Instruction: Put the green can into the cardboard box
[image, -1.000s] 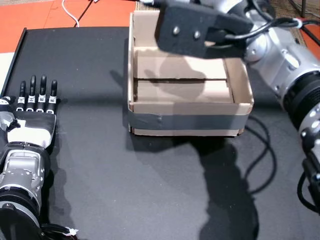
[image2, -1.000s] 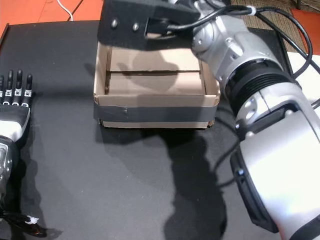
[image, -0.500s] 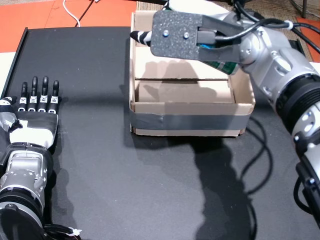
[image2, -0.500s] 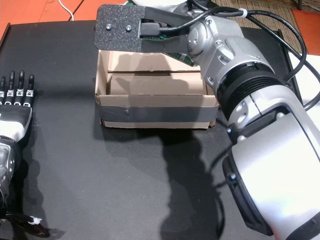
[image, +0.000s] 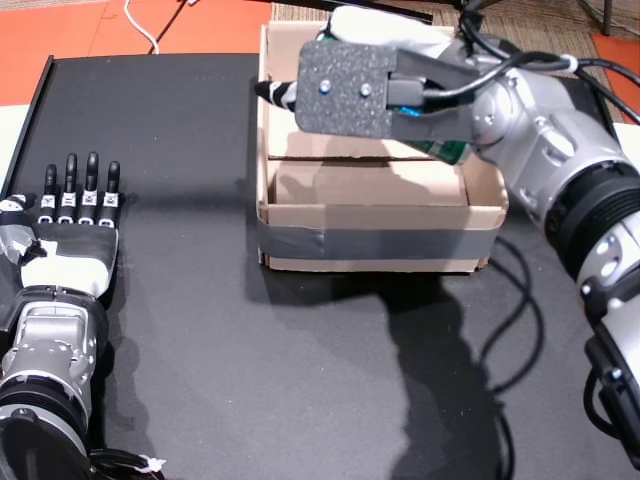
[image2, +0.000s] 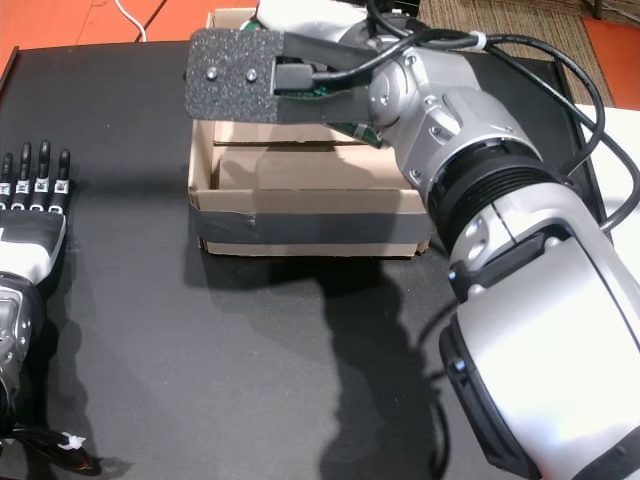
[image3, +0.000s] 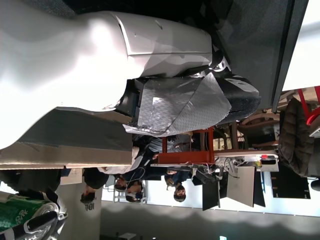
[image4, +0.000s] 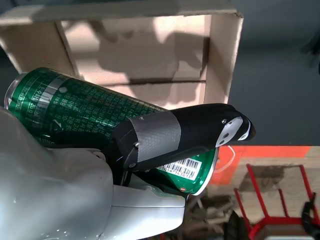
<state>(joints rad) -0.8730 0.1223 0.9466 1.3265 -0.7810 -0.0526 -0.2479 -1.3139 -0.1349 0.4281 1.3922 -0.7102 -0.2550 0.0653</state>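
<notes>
My right hand (image: 350, 88) (image2: 240, 75) hangs over the far half of the cardboard box (image: 380, 242) (image2: 310, 228), shut on the green can (image4: 80, 110). In both head views the black hand back hides most of the can; only a green sliver (image: 445, 150) (image2: 355, 130) shows beneath it. The right wrist view shows the can lying on its side in my fingers (image4: 190, 130), directly above the box's open inside (image4: 150, 55). My left hand (image: 65, 235) (image2: 25, 235) rests flat on the black mat at the left, fingers straight and apart, holding nothing.
The box stands on a black mat (image: 180, 330) with a raised edge (image: 25, 125) at the left. Orange floor (image: 100, 25) and a white cable (image: 140, 25) lie beyond the mat. Shadows of the arm's cables (image: 525, 300) fall beside the box on the right.
My right hand with the can has sunk lower over the box and shifted slightly toward me. The left hand has stayed put.
</notes>
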